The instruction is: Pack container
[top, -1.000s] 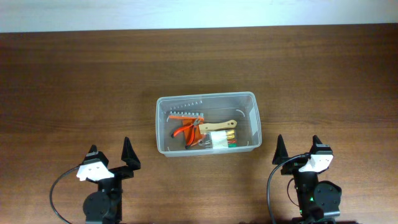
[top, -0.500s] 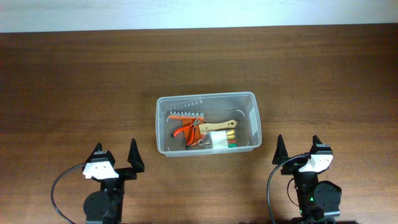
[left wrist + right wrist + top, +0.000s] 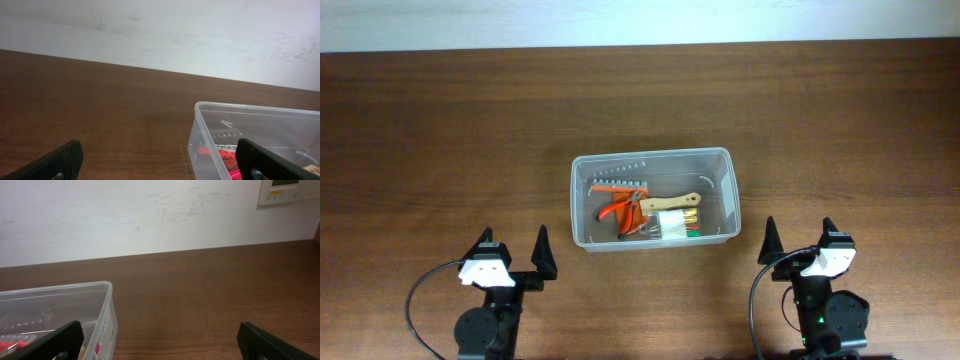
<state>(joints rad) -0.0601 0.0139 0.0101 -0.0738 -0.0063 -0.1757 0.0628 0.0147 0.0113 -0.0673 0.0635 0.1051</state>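
The clear plastic container (image 3: 651, 158) sits at the table's middle. Inside lie orange-handled pliers (image 3: 617, 209), a wooden-handled brush (image 3: 672, 204), a grey bit holder (image 3: 621, 183) and a white pack with coloured ends (image 3: 677, 226). My left gripper (image 3: 512, 248) is open and empty, below and left of the container. My right gripper (image 3: 799, 238) is open and empty, below and right of it. In the left wrist view the container's left corner (image 3: 200, 125) shows between the fingers (image 3: 160, 160). In the right wrist view its right corner (image 3: 106, 305) shows by the left finger of the gripper (image 3: 160, 340).
The brown wooden table (image 3: 440, 140) spreads all around the container. A white wall (image 3: 150, 30) runs behind the table's far edge. A wall panel (image 3: 287, 191) shows at the top right of the right wrist view.
My left gripper has shifted right, closer to the container's front left corner. The right arm and the container's contents have not moved.
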